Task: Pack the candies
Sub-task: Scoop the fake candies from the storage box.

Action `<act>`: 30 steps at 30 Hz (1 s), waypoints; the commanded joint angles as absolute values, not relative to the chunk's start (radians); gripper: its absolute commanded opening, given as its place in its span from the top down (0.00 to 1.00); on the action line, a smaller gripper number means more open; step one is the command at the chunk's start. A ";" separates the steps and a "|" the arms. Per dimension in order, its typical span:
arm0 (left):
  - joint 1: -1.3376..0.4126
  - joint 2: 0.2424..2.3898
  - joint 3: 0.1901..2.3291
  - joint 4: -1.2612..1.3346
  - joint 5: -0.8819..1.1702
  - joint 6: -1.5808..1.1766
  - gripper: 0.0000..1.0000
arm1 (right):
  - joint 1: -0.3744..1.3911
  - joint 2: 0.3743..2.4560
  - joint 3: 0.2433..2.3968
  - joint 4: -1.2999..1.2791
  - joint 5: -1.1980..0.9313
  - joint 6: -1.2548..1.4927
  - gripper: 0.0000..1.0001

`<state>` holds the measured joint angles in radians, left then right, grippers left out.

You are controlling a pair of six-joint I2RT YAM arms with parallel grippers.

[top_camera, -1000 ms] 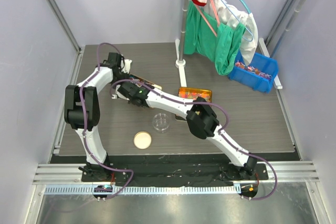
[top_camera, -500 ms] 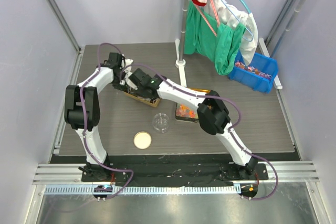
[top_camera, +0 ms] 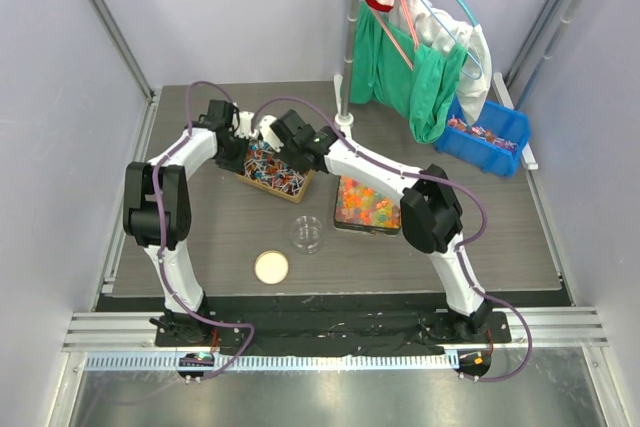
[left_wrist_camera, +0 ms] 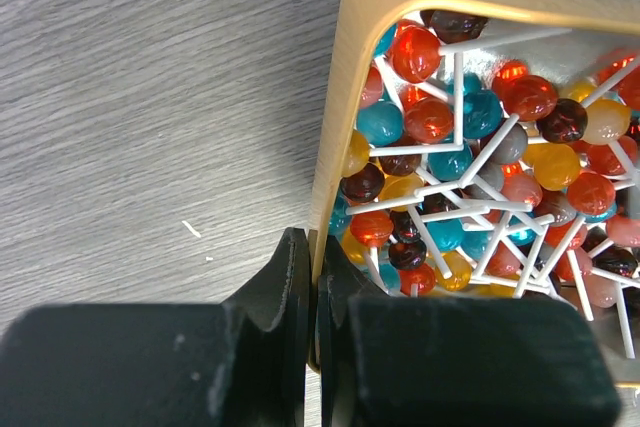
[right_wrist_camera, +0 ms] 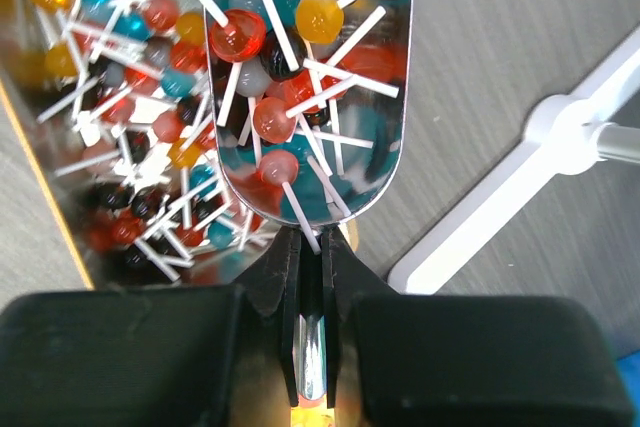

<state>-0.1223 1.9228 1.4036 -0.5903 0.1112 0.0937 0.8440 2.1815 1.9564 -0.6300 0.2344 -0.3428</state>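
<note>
Top view: candies in blue bin at far right, well apart from both arms; neither wrist cam shows them. Left wrist: L gripper clamped on rim of tray w/ lollipops. Right wrist: R gripper closed on handle of metal scoop, lollipops piled in it, scoop partly over tray; white stand foot beside.
</note>
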 commanded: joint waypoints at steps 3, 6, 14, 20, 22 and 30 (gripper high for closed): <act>-0.115 1.871 1.424 -0.560 0.143 0.089 1.00 | 0.836 2.076 1.904 -0.592 0.215 -0.376 0.99; -0.114 1.875 1.424 -0.557 0.141 0.087 1.00 | 0.828 2.040 1.868 -0.603 0.209 -0.403 0.99; -0.101 1.893 1.424 -0.555 0.143 0.083 1.00 | 0.818 1.924 1.776 -0.692 0.146 -0.492 0.99; -0.094 1.898 1.428 -0.554 0.138 0.086 1.00 | 0.818 1.830 1.694 -0.781 0.089 -0.569 0.99; -0.089 1.902 1.427 -0.554 0.135 0.087 1.00 | 0.819 1.800 1.674 -0.805 0.084 -0.586 0.99; -0.069 1.913 1.433 -0.555 0.109 0.098 1.00 | 0.845 1.720 1.612 -0.922 0.092 -0.658 0.99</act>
<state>-0.0860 1.9232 1.4036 -0.5903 0.1009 0.0944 0.8253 1.8015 1.6279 -0.8684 0.0948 -0.6025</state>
